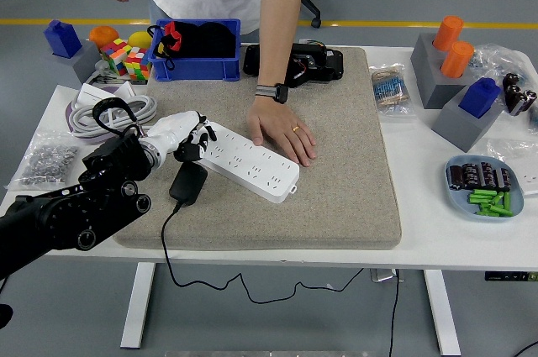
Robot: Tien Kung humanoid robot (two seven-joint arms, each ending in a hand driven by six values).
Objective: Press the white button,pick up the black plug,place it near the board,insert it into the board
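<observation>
A white power strip [252,165] lies slanted on the grey mat [336,164]. My left hand [187,140] comes in from the lower left, its white fingers [200,132] curled down onto the strip's left end and holding nothing. The white button is hidden under the hand. The black plug [188,182] lies on the mat just below the hand, and its black cable [166,244] runs off the near edge. A person's hand [284,132] rests flat at the strip's far side, touching it.
At the back stand a blue bin [197,50] and a black device [294,63]. A coiled white cable [109,112] and toy cubes [126,59] are at the left. Grey blocks with orange and blue pieces [458,80] and a battery tray [483,189] are at the right.
</observation>
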